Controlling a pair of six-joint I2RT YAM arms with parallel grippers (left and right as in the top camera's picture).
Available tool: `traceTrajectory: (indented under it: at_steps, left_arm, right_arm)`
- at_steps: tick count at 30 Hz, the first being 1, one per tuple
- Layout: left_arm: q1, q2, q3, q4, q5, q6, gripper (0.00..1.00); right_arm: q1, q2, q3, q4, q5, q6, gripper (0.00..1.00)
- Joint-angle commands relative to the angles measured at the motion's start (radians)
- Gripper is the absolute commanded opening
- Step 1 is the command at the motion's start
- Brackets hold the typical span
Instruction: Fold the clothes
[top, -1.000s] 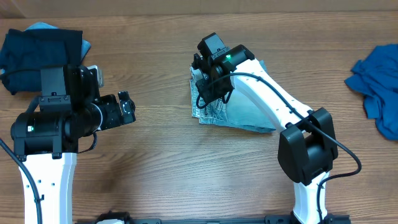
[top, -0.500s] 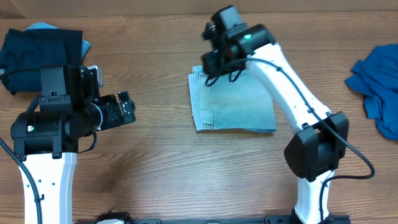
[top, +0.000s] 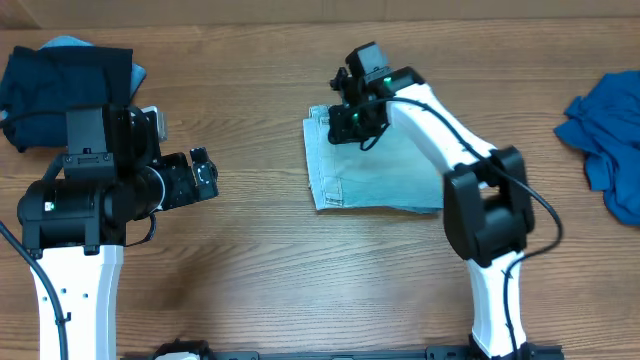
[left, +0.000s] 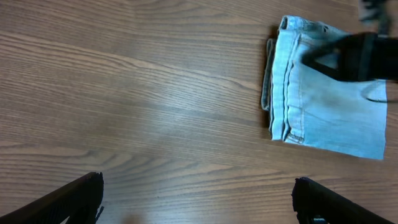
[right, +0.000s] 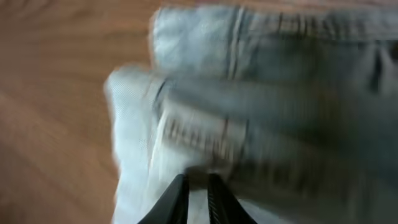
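the folded denim shorts (top: 365, 175) lie flat near the middle of the table (top: 250, 270), a bit toward 12 o'clock. their edges look straight, with bare wood at 6 and 9 o'clock of them. the right gripper (top: 345, 122) sits on their 11 o'clock corner, fingers narrow; i cannot tell if it pinches cloth. the left gripper (top: 203, 172) is wide and holds nothing, well apart at 9 o'clock. a navy garment (top: 60, 75) lies at 10 o'clock, a blue garment (top: 605, 140) at 3 o'clock.

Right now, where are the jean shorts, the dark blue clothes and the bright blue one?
jean shorts (top: 375, 182), overhead view, flat lower middle.
dark blue clothes (top: 50, 80), overhead view, middle of the pile.
bright blue one (top: 610, 140), overhead view, crumpled middle.
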Motion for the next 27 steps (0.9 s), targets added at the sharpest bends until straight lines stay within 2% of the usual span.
traceTrajectory:
  at_steps: [1, 3, 6, 7, 8, 9, 14, 19, 22, 27]
  left_arm:
    - [-0.006, 0.003, 0.009, -0.003, 0.001, 0.002, 1.00]
    - [-0.006, 0.003, 0.008, -0.006, 0.001, 0.002, 1.00]
    - [-0.006, 0.003, 0.009, -0.017, 0.001, 0.002, 1.00]
    - [-0.006, 0.003, 0.009, -0.018, 0.001, 0.002, 1.00]
    - [-0.006, 0.003, 0.008, -0.018, 0.001, 0.002, 1.00]
    - [-0.006, 0.003, 0.009, -0.017, 0.001, 0.002, 1.00]
    - [-0.006, 0.003, 0.009, -0.004, 0.001, 0.002, 1.00]
    - [-0.006, 0.003, 0.008, -0.003, 0.001, 0.002, 1.00]
    - [-0.006, 0.003, 0.008, -0.003, 0.001, 0.002, 1.00]
    - [-0.006, 0.003, 0.008, -0.003, 0.001, 0.002, 1.00]
  right_arm:
    - [-0.012, 0.034, -0.006, 0.101, -0.002, 0.087, 0.14]
    - [-0.030, 0.033, -0.004, 0.153, -0.001, 0.100, 0.14]
    - [-0.052, 0.025, 0.032, 0.132, -0.010, 0.097, 0.15]
    - [-0.059, 0.018, 0.048, 0.109, -0.030, 0.086, 0.18]
    - [-0.064, 0.008, 0.062, 0.086, -0.058, 0.061, 0.28]
    - [-0.069, -0.004, 0.075, 0.061, -0.079, 0.038, 0.32]
    - [-0.076, -0.136, 0.096, -0.106, -0.079, 0.038, 0.44]
    - [-0.114, -0.191, 0.095, -0.365, -0.039, 0.039, 0.44]
    - [-0.138, -0.191, 0.062, -0.475, 0.049, 0.044, 0.45]
    - [-0.168, -0.191, -0.073, -0.464, 0.105, 0.046, 0.48]
